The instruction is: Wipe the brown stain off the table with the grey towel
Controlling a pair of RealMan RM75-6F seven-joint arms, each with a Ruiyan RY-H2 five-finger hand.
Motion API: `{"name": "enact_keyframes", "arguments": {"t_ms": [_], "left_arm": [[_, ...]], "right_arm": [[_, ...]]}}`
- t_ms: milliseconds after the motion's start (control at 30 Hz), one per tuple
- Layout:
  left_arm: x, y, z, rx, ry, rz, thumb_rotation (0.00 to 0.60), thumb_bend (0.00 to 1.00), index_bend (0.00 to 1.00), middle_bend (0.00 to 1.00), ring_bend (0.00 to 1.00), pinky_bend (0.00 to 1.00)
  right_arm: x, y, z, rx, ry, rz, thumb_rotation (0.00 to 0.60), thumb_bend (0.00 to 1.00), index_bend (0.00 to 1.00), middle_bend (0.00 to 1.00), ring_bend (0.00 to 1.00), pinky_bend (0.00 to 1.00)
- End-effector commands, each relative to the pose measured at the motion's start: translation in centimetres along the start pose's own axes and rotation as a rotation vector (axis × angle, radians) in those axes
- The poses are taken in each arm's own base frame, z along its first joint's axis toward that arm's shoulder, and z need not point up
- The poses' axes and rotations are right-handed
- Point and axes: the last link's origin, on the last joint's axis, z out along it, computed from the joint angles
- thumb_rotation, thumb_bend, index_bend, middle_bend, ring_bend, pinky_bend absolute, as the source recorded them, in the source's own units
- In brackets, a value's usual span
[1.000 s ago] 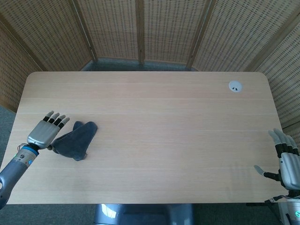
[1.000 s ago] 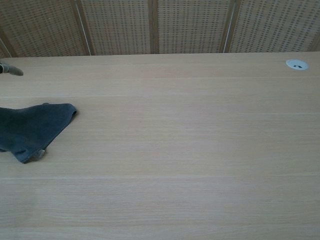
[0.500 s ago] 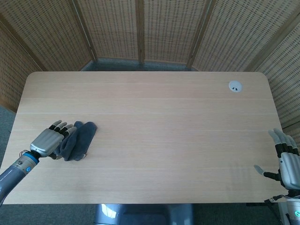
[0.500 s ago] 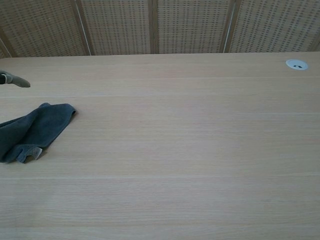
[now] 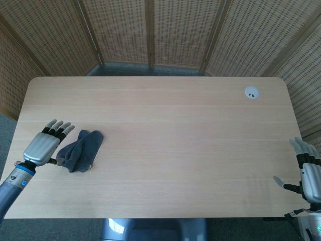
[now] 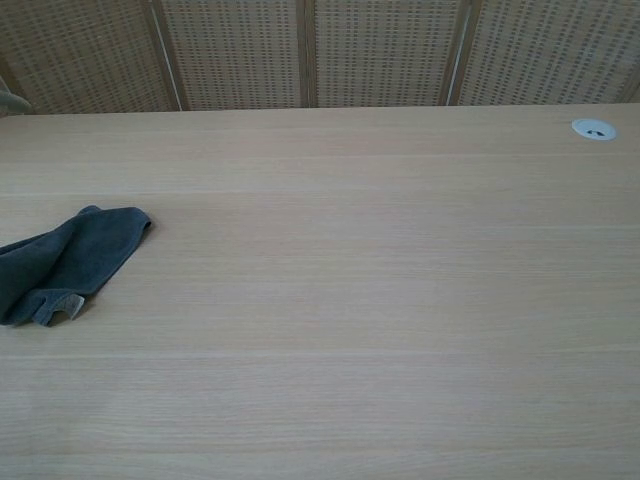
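Observation:
The grey towel (image 5: 80,150) lies bunched on the table (image 5: 175,130) near its front left, and also shows at the left edge of the chest view as a crumpled towel (image 6: 65,265). My left hand (image 5: 45,145) hovers just left of it with fingers stretched out and apart, holding nothing; its thumb is close to the towel's left edge. My right hand (image 5: 308,173) is spread open past the table's right front corner. No brown stain shows on the wood in either view.
A round white cable grommet (image 5: 251,92) sits in the back right of the table, also seen in the chest view as a grommet (image 6: 594,128). Woven rattan screens (image 5: 150,30) stand close behind the far edge.
The towel was pushed into a tighter bunch a second ago. Since then my left hand has drawn back left off it. The right hand has barely shifted.

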Motion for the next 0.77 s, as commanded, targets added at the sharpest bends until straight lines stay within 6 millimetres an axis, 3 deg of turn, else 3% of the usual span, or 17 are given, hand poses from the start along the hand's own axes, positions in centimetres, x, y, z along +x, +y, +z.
{"name": "enact_keyframes", "arguments": {"t_ms": [33, 200, 333, 633, 767], "left_arm": [[-0.9, -0.5, -1.5, 0.054, 0.104, -0.104, 0.6, 0.0, 0.0, 0.0, 0.0, 0.0], [-1.9, -1.0, -4.6, 0.101, 0.207, -0.19, 0.6, 0.0, 0.01, 0.0, 0.0, 0.0], [-2.0, -0.4, -5.9, 0.11, 0.236, -0.2, 0.6, 0.0, 0.02, 0.0, 0.0, 0.0], [-1.8, 1.6, -9.2, 0.121, 0.217, -0.201, 0.6, 0.0, 0.02, 0.0, 0.0, 0.0], [-1.5, 1.9, -9.7, 0.135, 0.188, -0.174, 0.6, 0.0, 0.03, 0.0, 0.0, 0.0]], "right_arm": [[-0.1, 0.1, 0.1, -0.004, 0.003, -0.01, 0.6, 0.0, 0.0, 0.0, 0.0, 0.0], [-0.3, 0.0, 0.2, -0.01, 0.029, -0.074, 0.6, 0.0, 0.01, 0.0, 0.0, 0.0], [-0.5, 0.1, 0.2, -0.015, 0.048, -0.126, 0.6, 0.0, 0.06, 0.0, 0.0, 0.0], [-0.9, -0.4, 0.0, -0.002, 0.11, -0.191, 0.6, 0.0, 0.04, 0.0, 0.0, 0.0], [-1.0, -0.6, 0.0, 0.005, 0.12, -0.197, 0.6, 0.0, 0.03, 0.0, 0.0, 0.0]]}}
